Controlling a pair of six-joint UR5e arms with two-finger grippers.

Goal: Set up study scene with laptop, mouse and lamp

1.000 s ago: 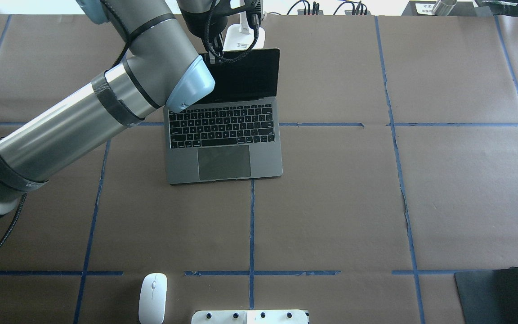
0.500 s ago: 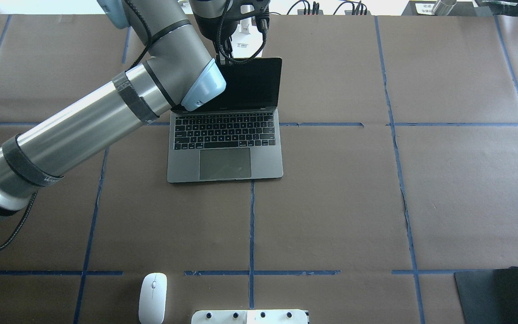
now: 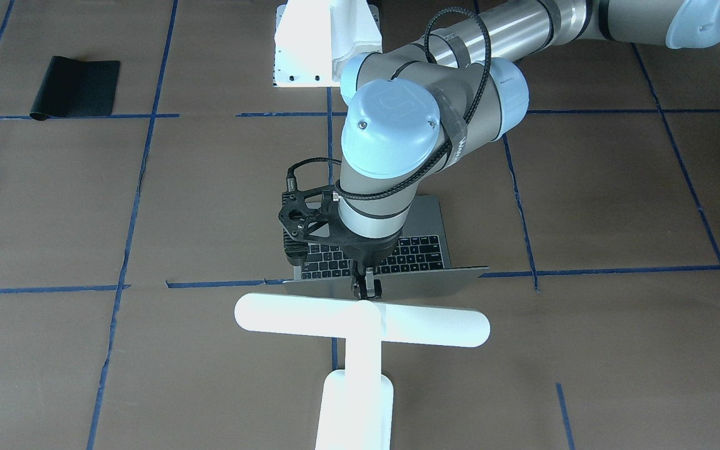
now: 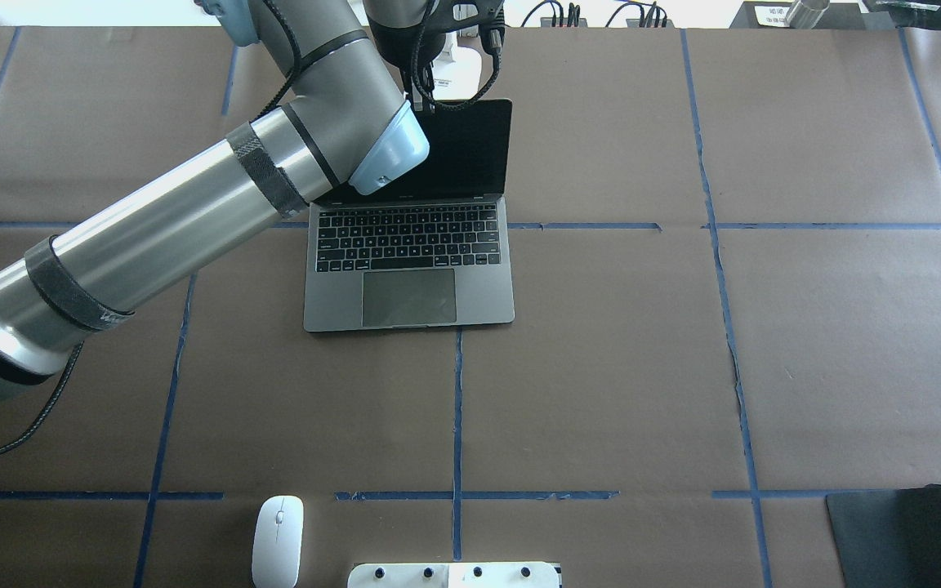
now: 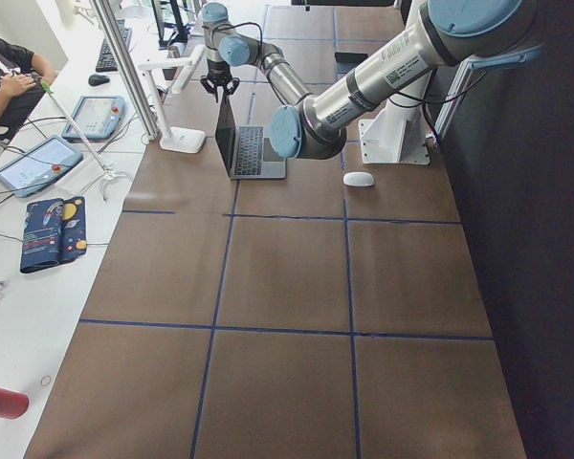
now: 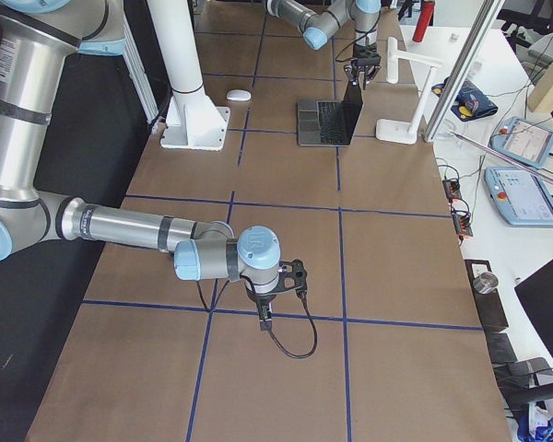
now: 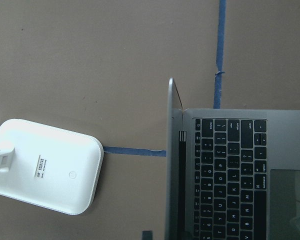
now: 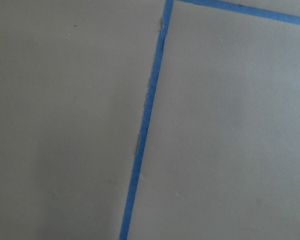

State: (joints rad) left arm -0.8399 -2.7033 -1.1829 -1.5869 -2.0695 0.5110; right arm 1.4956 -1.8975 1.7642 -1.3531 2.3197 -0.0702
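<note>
The open grey laptop (image 4: 409, 261) sits left of centre, its lid near upright; it also shows in the left wrist view (image 7: 230, 175). My left gripper (image 3: 366, 289) is opening at the top edge of the lid. The white T-shaped lamp (image 3: 360, 325) stands just beyond the laptop, and its base (image 7: 45, 170) is behind the lid. The white mouse (image 4: 278, 539) lies at the near edge, left of the mount. My right gripper (image 6: 263, 319) points down low over bare table far to the right; I cannot tell whether it is open.
A flat black mat (image 4: 899, 535) lies at the near right corner. The white bolted mount (image 4: 454, 575) stands at the near edge centre. Blue tape lines cross the brown table. A person and tablets (image 5: 48, 158) are on the bench beyond the far edge.
My left arm has swung further out toward the lamp and its gripper is opening. The laptop has shifted slightly and now lies square to the tape lines. Mouse and mat have not moved.
</note>
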